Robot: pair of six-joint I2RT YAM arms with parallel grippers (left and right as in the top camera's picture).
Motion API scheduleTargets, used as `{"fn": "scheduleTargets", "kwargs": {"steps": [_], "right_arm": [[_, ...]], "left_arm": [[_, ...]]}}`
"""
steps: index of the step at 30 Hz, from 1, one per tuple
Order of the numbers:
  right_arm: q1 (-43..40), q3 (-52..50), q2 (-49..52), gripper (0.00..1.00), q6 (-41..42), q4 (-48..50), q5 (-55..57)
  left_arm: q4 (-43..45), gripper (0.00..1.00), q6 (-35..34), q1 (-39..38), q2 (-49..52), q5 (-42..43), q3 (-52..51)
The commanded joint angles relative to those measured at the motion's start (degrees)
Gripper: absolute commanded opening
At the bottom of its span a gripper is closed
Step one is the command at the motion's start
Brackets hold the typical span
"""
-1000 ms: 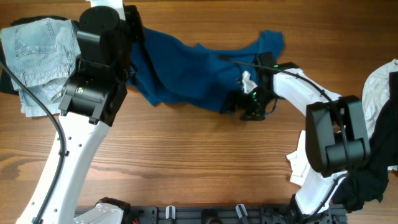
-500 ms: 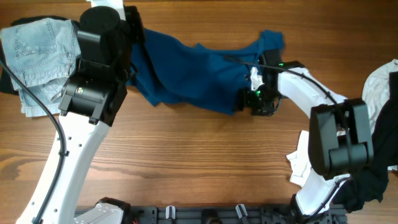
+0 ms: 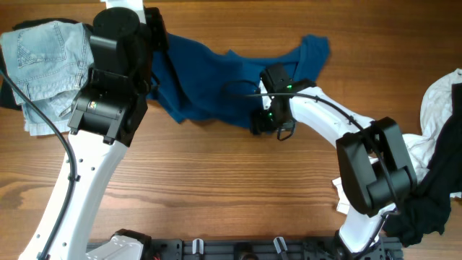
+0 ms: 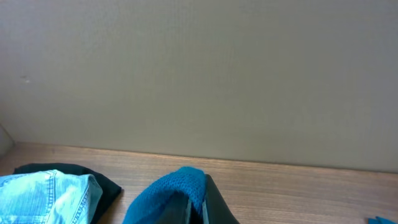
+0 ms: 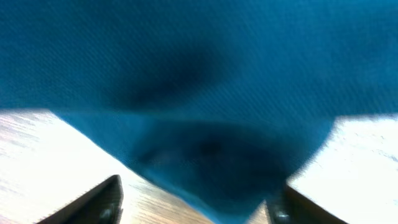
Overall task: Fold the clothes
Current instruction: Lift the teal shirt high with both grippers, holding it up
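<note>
Overhead gives the whole layout. The shirt [image 3: 209,83] lies crumpled across the 12 o'clock part of the table [image 3: 216,188], stretched from the left arm [image 3: 108,87] at 11 o'clock toward 1 o'clock. Pale denim [image 3: 47,61] sits in a heap at 10 o'clock. A white piece [image 3: 442,97] lies at 3 o'clock and a black piece [image 3: 426,213] at 4 o'clock, both at the table's edge by the right arm's base.

From above, the left arm's bulk covers most of its own end, so the grip there cannot be read. The left wrist view supplies it. The left fingers [image 4: 205,208] are together, pinched on a bunch of the shirt that stands up between them. In that picture the denim is at 8 o'clock and a plain wall [image 4: 199,74] fills everything above the table line.

The right fingers [image 3: 268,121] sit at the shirt's near hem, close to the middle of the table. From overhead the arm's dark housing hides how wide they stand. The right wrist view, blurred and very close, shows what overhead does not. One dark tip [image 5: 102,200] is at 7 o'clock and the other [image 5: 292,208] at 5 o'clock, well apart. A drooping lobe of the blue hem hangs between them, with bare table to either side. They are not clamped on it. Whether either tip touches the cloth cannot be told.
</note>
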Motion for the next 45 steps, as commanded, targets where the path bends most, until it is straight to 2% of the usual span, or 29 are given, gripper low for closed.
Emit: {"fn": "scheduleTargets", "kwargs": {"steps": [1, 2, 4, 5, 6, 12, 16, 21, 26, 31, 34, 37, 45], "right_arm": [[0.8, -0.8, 1.5, 0.65, 1.2, 1.9, 1.2], [0.8, -0.8, 1.5, 0.63, 1.4, 2.3, 1.2], [0.8, -0.8, 1.5, 0.47, 1.8, 3.1, 1.2], [0.8, -0.8, 1.5, 0.16, 1.8, 3.1, 1.5], [0.8, -0.8, 1.5, 0.05, 2.0, 3.0, 2.1], [0.8, 0.6, -0.8, 0.05, 1.8, 1.6, 6.4], [0.5, 8.1, -7.3, 0.05, 1.3, -5.6, 11.2], [-2.3, 27.5, -14.3, 0.04, 1.4, -17.6, 11.9], [-8.5, 47.9, -15.1, 0.04, 1.5, -27.5, 11.6], [-18.0, 58.9, -15.0, 0.04, 0.2, -33.4, 11.6], [-24.1, 61.8, -15.1, 0.04, -1.6, -33.0, 9.5], [-28.6, 63.7, -15.1, 0.04, -3.5, -28.1, 8.2], [-30.3, 70.0, -15.2, 0.05, -4.3, -23.6, 8.3]], "left_arm": [[0.2, 0.04, 0.7, -0.2, -0.2, 0.3, 0.8], [0.2, 0.04, 0.7, -0.2, -0.2, 0.3, 0.8], [0.2, 0.04, 0.7, -0.2, -0.2, 0.3, 0.8], [0.2, 0.04, 0.7, -0.2, -0.2, 0.3, 0.8], [0.2, 0.04, 0.7, -0.2, -0.2, 0.3, 0.8], [-1.4, 0.04, 0.7, -0.2, -0.2, 0.3, 0.8], [-2.4, 0.04, 0.7, -0.2, -0.2, 0.3, 0.8], [-2.4, 0.04, 0.7, -0.2, -0.2, 0.3, 0.8], [-2.4, 0.04, 0.7, -0.3, -0.2, 0.5, 0.8], [-2.4, 0.04, 0.6, -0.3, -0.2, 0.6, 0.8], [-2.0, 0.04, 0.7, -0.3, -0.2, 0.6, 0.8], [2.1, 0.04, 0.7, -0.3, -0.2, 0.5, 0.8], [15.1, 0.04, 2.7, -1.0, -3.6, 0.5, 0.8]]}}
